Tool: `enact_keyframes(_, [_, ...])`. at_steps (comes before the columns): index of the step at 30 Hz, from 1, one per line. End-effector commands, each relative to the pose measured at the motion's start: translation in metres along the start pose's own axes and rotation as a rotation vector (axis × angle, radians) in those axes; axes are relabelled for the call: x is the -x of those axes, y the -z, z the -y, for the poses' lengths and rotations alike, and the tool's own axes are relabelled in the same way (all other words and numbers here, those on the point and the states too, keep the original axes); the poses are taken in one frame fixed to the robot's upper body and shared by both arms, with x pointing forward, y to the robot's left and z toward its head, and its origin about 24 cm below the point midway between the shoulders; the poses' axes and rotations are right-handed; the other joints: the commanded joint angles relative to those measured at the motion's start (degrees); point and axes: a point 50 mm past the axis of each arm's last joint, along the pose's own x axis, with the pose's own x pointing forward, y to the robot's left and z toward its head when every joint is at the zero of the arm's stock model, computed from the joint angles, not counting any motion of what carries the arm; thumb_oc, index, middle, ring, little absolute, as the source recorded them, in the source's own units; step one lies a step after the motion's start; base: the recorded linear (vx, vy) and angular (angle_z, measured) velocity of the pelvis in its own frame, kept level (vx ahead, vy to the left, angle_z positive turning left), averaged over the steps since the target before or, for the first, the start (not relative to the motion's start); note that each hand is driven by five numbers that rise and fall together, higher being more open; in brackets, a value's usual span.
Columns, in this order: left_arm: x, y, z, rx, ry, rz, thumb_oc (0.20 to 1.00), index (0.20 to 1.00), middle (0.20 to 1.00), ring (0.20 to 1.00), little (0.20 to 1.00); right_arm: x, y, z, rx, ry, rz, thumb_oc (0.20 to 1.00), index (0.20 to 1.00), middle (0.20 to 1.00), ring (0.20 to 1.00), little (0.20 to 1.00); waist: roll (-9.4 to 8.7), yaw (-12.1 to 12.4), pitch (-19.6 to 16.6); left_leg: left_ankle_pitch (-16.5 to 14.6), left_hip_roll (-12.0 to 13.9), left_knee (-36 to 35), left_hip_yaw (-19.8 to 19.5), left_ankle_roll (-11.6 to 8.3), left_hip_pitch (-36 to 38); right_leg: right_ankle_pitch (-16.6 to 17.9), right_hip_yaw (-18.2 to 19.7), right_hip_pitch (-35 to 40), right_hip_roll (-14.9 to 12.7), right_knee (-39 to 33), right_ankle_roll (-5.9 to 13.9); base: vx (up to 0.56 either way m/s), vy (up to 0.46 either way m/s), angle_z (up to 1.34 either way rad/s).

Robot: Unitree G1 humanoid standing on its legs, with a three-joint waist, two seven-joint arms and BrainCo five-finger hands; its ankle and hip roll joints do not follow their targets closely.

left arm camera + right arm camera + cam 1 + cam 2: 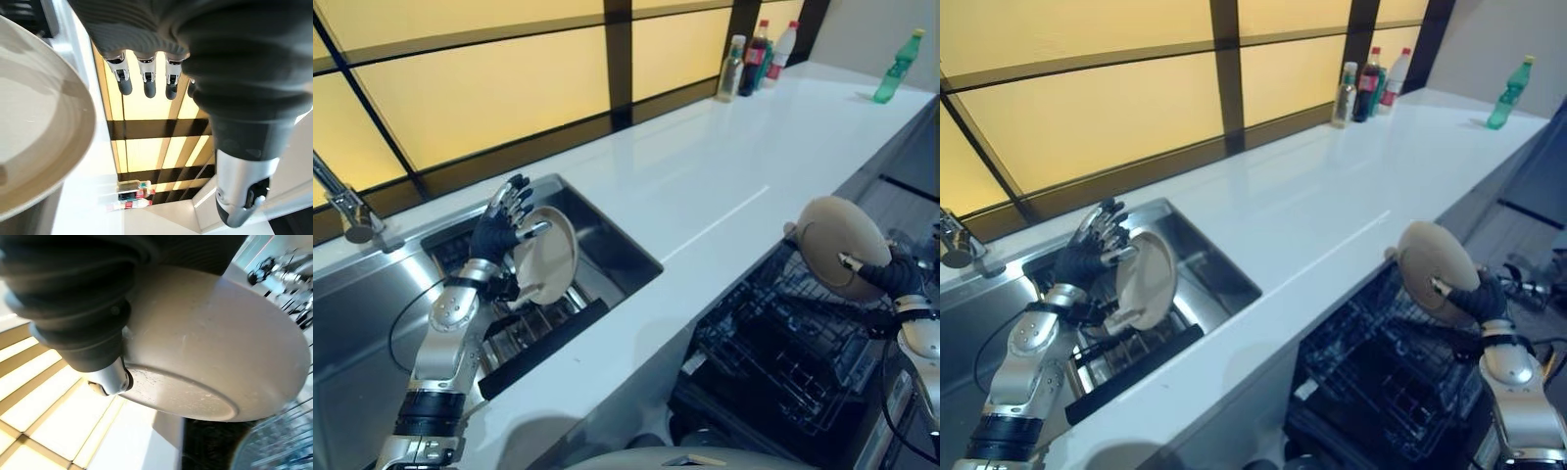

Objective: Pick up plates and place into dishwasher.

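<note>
White counter (705, 186) under lit yellow window panels (489, 88), with bottles (754, 59) at the far end and a sink (607, 245) sunk in near the tap (347, 211). From the left eye: left hand (499, 230) raised in the sink, fingers straight and spread beside the sink plate (553, 257), thumb across its front; on edge, tilted, over a rack in the basin. Farther right, right hand (899, 279) clamped on the rim of the carried plate (842, 245), held on edge above the open dishwasher rack (783, 352), clear of the wires. From the right eye: same layout, carried plate just past the counter's edge, sink plate beside the left hand. From the left wrist: fingers (146, 83) and thumb (239, 196) straight, nothing closed between them, sink plate at one side; contact with the palm impossible to tell. From the right wrist: thumb (110, 377) pressed on the underside of the carried plate well in from its rim, at the base ring. Likely trouble: plate swinging or slipping out of the grip on the way down, then striking the wires or lodging across two slots instead of inside one. Also possible: sink plate toppling in the basin on a lift without closed fingers, for lack of any real hold.
</note>
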Motion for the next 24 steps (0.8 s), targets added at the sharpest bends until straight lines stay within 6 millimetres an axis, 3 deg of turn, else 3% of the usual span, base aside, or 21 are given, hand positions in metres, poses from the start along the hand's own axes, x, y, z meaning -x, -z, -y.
enact_keyframes(1, [0.000, -0.013, -0.022, -0.061, -0.078, 0.048, 1.000, 1.000, 1.000, 1.000, 1.000, -0.010, -0.010, 0.035, 0.085, 0.161, 0.046, 0.200, 0.200, 0.200, 0.200, 0.200, 0.57, -0.7, 1.5, -9.7, -4.1, 9.1, -1.5, 10.85, -5.1, -7.7, -3.6, 0.1, 0.4, 4.2, 1.85, 0.01, -0.049, -0.01])
enact_keyframes(12, [0.004, -0.018, -0.022, -0.103, -0.059, 0.041, 1.000, 1.000, 1.000, 1.000, 1.000, -0.008, 0.021, 0.027, 0.194, 0.085, -0.096, 0.200, 0.200, 0.200, 0.200, 0.200, 1.09, -0.5, 5.0, -11.2, -3.8, 15.2, -0.9, 11.16, -7.5, -7.4, -4.5, -2.2, -0.9, 7.8, 2.34, 0.03, -0.041, -0.02])
enact_keyframes(24, [0.008, -0.014, -0.015, -0.106, -0.036, 0.010, 1.000, 1.000, 1.000, 1.000, 1.000, -0.007, 0.040, -0.001, 0.235, -0.077, -0.177, 0.200, 0.200, 0.200, 0.200, 0.200, 1.71, 0.6, 9.4, -12.2, -3.0, 22.5, -2.6, 11.38, -10.9, -8.0, -5.0, -3.4, -2.8, 12.5, 2.56, 0.05, -0.041, -0.11])
